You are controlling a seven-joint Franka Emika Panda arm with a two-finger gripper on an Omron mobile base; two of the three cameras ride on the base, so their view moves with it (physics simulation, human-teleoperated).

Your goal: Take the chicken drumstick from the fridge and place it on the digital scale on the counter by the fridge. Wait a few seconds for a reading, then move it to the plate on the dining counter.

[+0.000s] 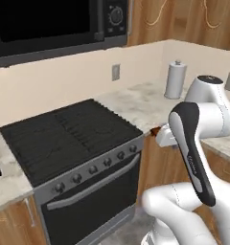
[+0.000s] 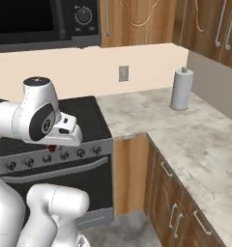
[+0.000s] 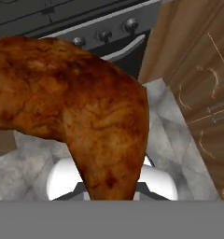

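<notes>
**Drumstick held aloft before the stove**

Drumstick (image 3: 81,112), reddish-brown and lumpy, sits close to the hand camera, clamped in the closed jaws, whose tips show on either side of the meat. In the right base view a small red patch of it (image 2: 51,148) shows beneath the white hand (image 2: 65,132), level with the stove knobs. The hand hangs in the air in front of the black stove (image 1: 64,139), above the grey floor (image 3: 179,149). Beside the stove a marbled counter (image 2: 195,140) turns the corner over wooden cabinets (image 2: 176,207); a paper-towel roll (image 2: 181,89) stands upright on it near the wall. A microwave (image 1: 50,24) is mounted above the stove.
</notes>
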